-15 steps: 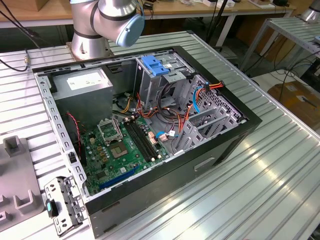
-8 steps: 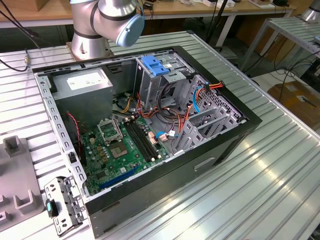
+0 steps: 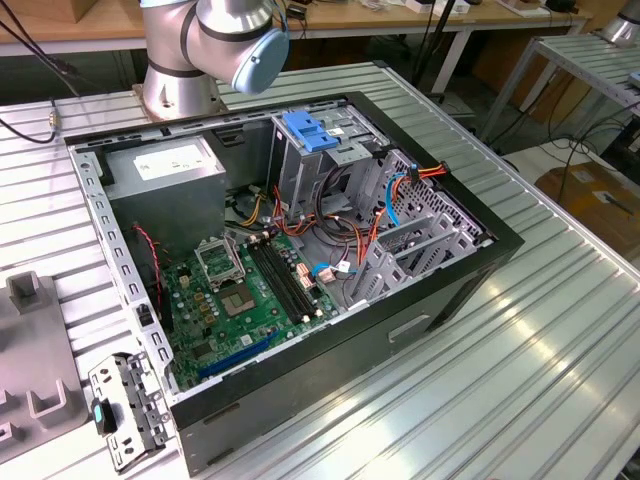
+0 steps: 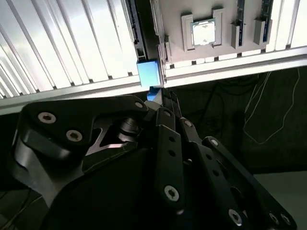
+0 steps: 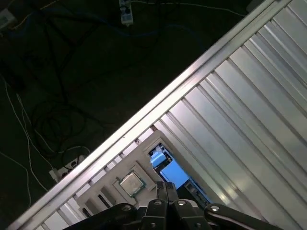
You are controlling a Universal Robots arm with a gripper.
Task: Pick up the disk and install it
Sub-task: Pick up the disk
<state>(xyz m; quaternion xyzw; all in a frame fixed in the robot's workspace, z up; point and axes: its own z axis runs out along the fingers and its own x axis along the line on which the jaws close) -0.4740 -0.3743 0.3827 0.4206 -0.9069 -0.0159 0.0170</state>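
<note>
Just beyond the closed jaws — the disk (image 5: 170, 171).

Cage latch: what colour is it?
The latch is blue, clearest in the exterior view.

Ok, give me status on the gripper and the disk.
Gripper shut, empty, hovering by the disk. Disk standing edge-on in the fixture slot, not gripped. Nothing between them.

One computer case (image 3: 440, 290), one motherboard (image 3: 240, 300)
</note>
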